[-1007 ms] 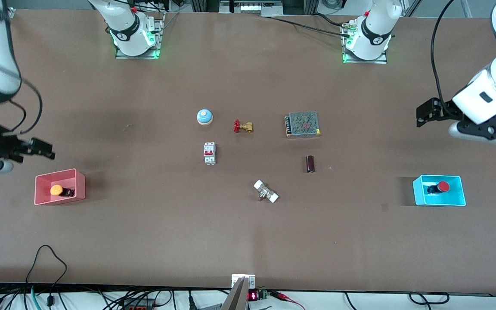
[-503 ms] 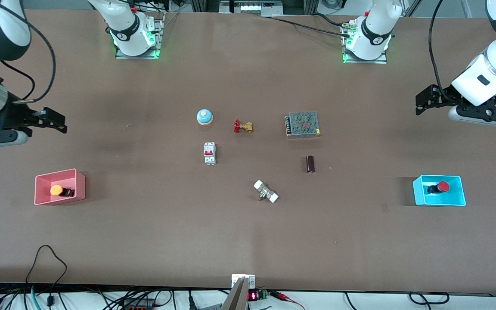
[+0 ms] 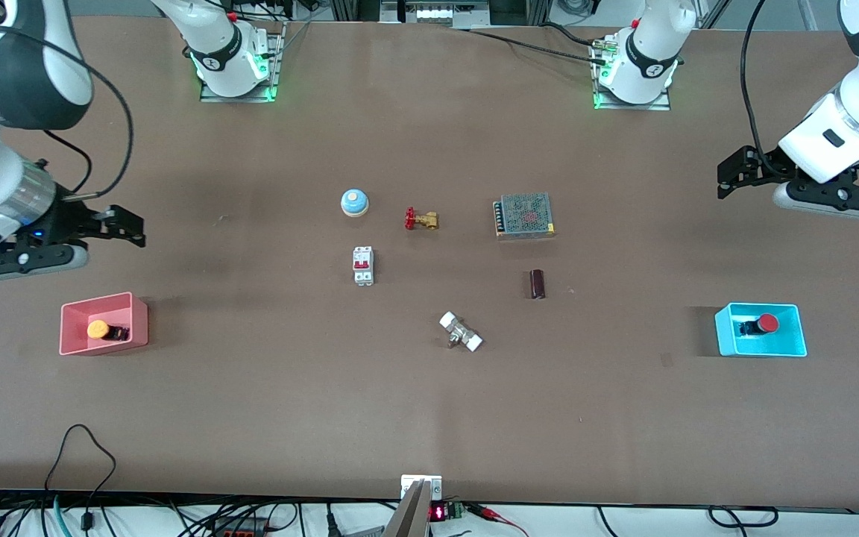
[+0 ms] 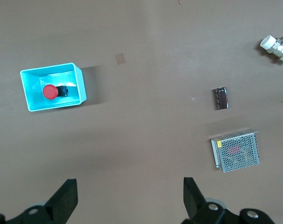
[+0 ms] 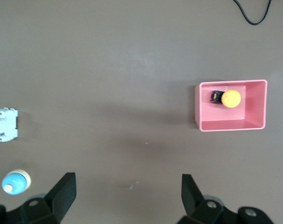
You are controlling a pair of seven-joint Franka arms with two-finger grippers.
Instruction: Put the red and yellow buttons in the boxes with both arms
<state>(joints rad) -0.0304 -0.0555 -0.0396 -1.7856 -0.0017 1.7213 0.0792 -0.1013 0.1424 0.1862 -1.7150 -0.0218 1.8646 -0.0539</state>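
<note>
**Both buttons in their boxes, both grippers up and empty**

Nearest the front camera among the loose parts, a white-capped fitting [image 3: 461, 332] lies on the brown table [image 3: 429, 418] near its middle.

A little farther from the camera, the two boxes sit at the table's two ends. The pink box [image 3: 104, 323] is at the right arm's end, and the yellow button [image 3: 98, 329] lies on its side inside it, its black base touching the box floor. The blue box [image 3: 760, 330] is at the left arm's end and holds the red button [image 3: 767, 323], also tipped on its side.

Farther still, a small dark cylinder [image 3: 537, 284] and a white circuit breaker [image 3: 363, 265] lie near the middle. After them come a metal mesh power supply [image 3: 524, 215], a brass valve [image 3: 421, 219] with a red handle, and a blue bell [image 3: 354, 202].

The right gripper [image 3: 128, 227] hangs over bare table, farther from the camera than the pink box; its fingers [image 5: 63, 192] are spread wide with nothing between them. The left gripper [image 3: 730, 179] hangs over bare table, farther from the camera than the blue box, its fingers [image 4: 65, 201] likewise wide apart and holding nothing.
</note>
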